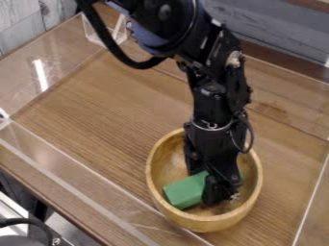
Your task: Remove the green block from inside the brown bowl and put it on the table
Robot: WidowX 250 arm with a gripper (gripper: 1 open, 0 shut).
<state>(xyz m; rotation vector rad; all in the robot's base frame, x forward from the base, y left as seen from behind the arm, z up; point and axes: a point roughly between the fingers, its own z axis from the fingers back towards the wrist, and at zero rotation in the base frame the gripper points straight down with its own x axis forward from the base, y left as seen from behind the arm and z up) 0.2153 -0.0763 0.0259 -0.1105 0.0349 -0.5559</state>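
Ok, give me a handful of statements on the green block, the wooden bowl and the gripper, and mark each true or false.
1. The small bright-green rectangular block is inside the round light-brown wooden bowl. True.
2. The black gripper reaches down into the bowl, beside the block. True.
3. The block lies on the brown wood-grain table, outside the bowl. False: it is in the bowl.
4. The gripper's jaws are spread wide open. False: they are shut.
5. The bowl is upside down. False: it sits upright, opening upward.
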